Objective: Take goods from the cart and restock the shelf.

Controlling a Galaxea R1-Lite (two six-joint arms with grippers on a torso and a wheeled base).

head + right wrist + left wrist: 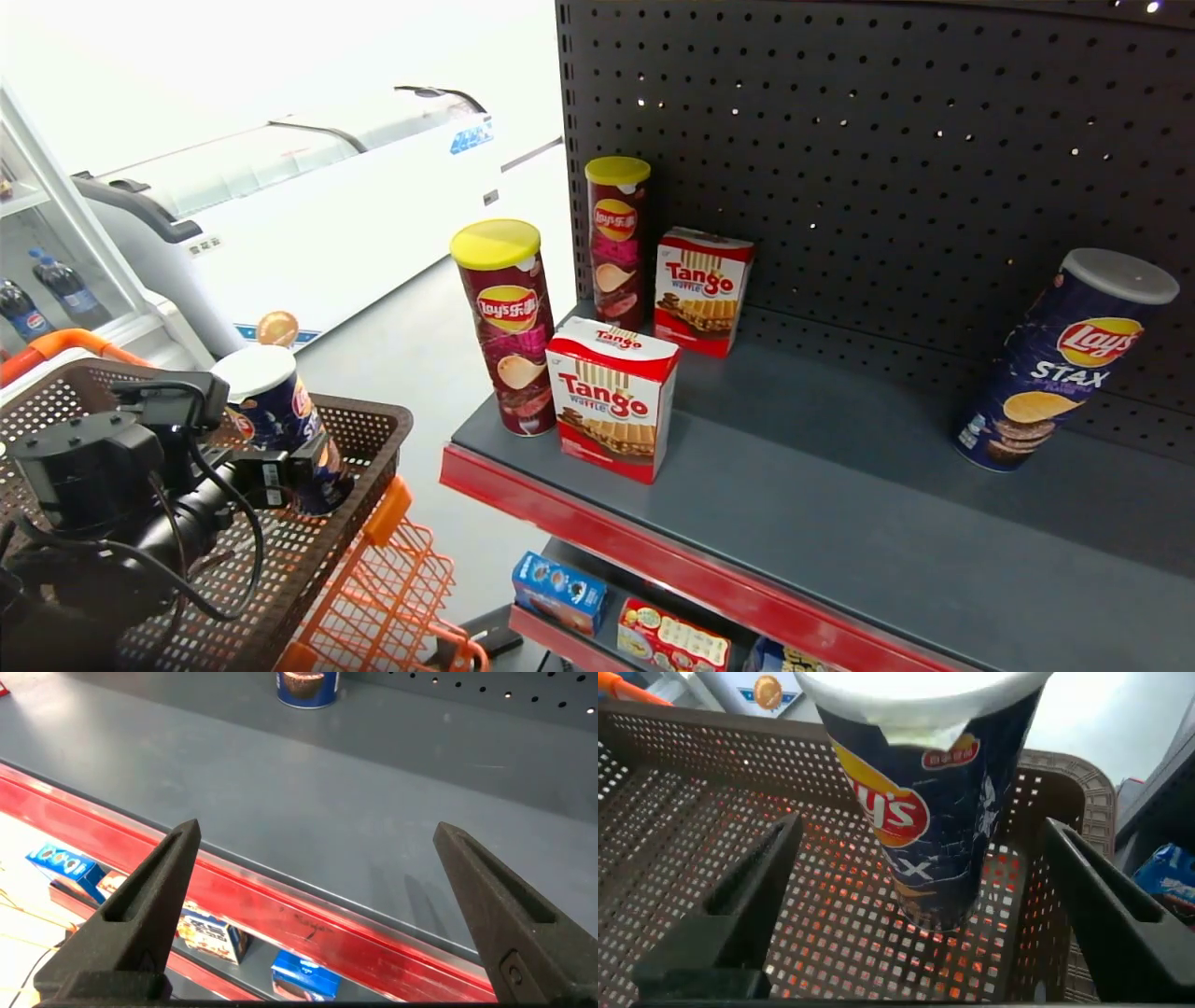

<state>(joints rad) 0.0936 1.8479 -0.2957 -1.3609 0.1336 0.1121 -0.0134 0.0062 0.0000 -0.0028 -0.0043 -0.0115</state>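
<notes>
1. Left gripper (918, 829) is found nearest, down in the cart. Its black fingers are spread wide on either side of the can, with a gap showing on each side, so nothing's pinched yet.
2. That dark blue chip can with the white lid (920, 859) is stood on the floor of the brown plastic mesh basket (378, 420), near the corner closest to the shelf. Its long axis runs roughly vertical, lid up and base down. It's probably being straddled side-on so it can be lifted upright.
3. The basket is carried on the orange wire cart (373, 579), which is set just beside the shelf's end.
4. On the grey shelf board with the red front lip (794, 485), a matching dark blue can (1064, 364) is seen far right, standing upright near the black pegboard back (887, 140). The bare stretch next to it is likely meant for the new one.
5. Two red cans with yellow lids (509, 327) and two red-and-white wafer boxes (611, 397) are grouped at the left end, labels faced forward.
6. Right gripper (318, 831) is held over the shelf's front lip, fingers spread with nothing between them, presumably kept clear.
</notes>
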